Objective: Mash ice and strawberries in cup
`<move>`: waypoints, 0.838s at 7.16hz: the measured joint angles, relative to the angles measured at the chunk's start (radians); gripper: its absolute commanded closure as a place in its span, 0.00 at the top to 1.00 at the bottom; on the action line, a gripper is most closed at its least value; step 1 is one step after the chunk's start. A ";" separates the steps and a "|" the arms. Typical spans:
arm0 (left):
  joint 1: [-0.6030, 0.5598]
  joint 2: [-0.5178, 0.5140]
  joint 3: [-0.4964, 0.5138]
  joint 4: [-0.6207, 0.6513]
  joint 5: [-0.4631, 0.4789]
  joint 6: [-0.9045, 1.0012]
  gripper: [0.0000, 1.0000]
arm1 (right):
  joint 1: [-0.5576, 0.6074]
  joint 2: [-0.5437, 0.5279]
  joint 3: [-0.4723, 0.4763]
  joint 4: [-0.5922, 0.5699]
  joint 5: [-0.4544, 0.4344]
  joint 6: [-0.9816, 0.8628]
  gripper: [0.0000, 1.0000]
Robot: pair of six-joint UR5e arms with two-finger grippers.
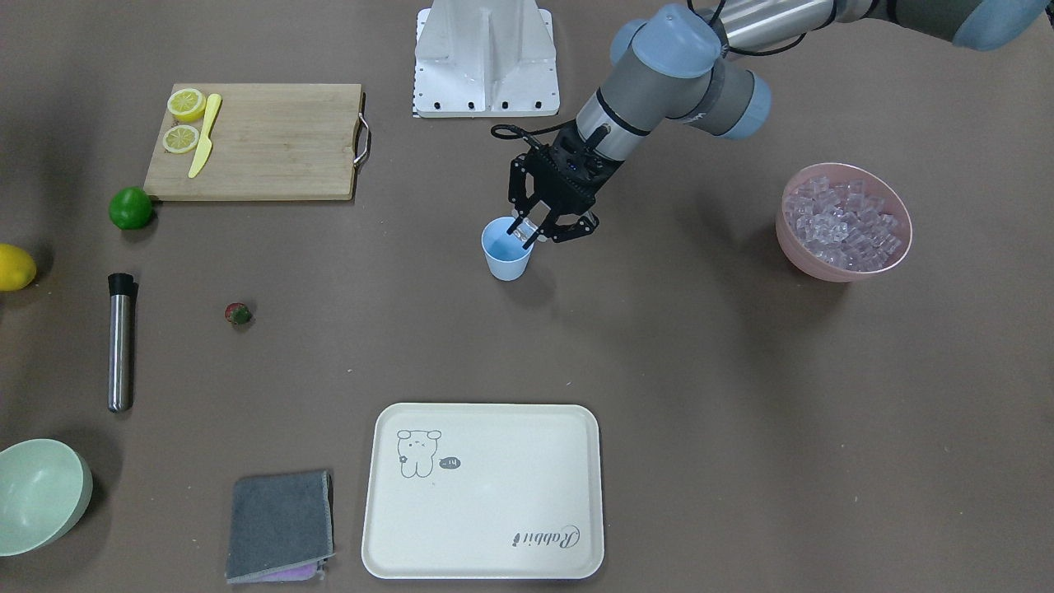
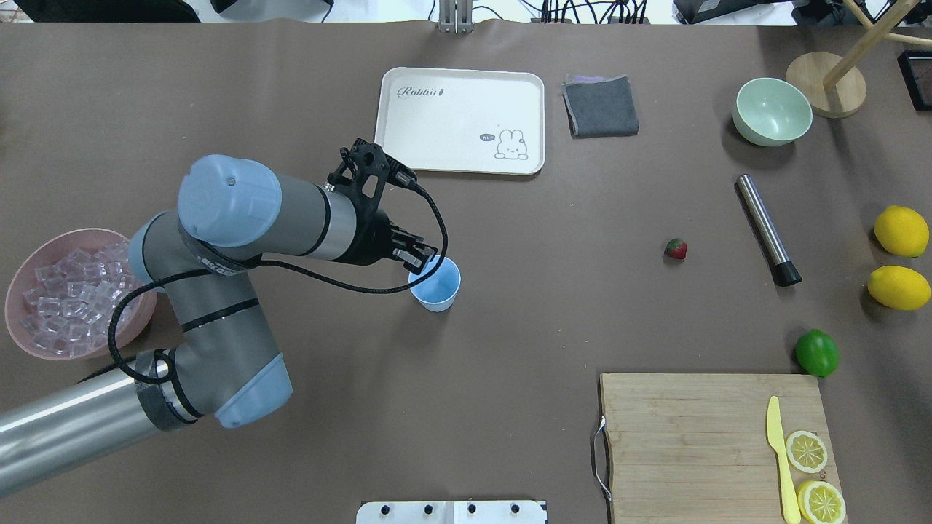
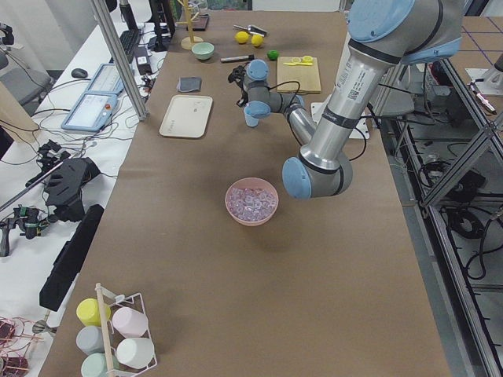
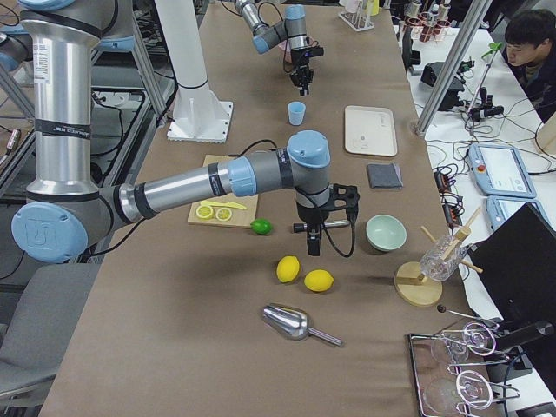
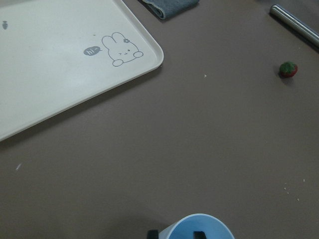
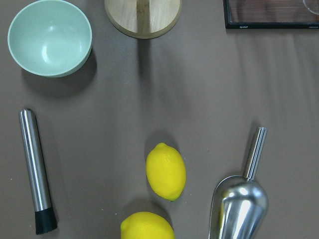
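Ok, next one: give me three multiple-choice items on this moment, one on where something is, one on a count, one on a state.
1. Where is the strawberry?
A) on the table, between the cup and the steel muddler
B) inside the cup
C) leaning on the steel muddler

2. How many whole lemons are in the overhead view?
A) one
B) two
C) four

3. How does the cup stand?
A) on its side
B) upside down
C) upright, mouth up

Answers:
1. A, since the strawberry lies alone on the brown cover, apart from both.
2. B, since two yellow lemons lie near each other beyond the muddler; the other lemon pieces are cut slices.
3. C, since its open rim faces up, with the left gripper at that rim.
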 measured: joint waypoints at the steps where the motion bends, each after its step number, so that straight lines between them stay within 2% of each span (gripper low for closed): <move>1: 0.030 -0.002 0.000 -0.002 0.041 -0.003 0.00 | -0.002 0.001 0.000 0.000 0.000 0.000 1.00; 4: 0.059 -0.002 0.001 -0.004 0.075 -0.003 0.00 | -0.005 0.001 -0.002 0.000 0.000 0.001 1.00; 6: 0.059 0.001 0.003 -0.004 0.075 -0.002 0.54 | -0.006 -0.002 0.000 0.000 0.000 0.001 1.00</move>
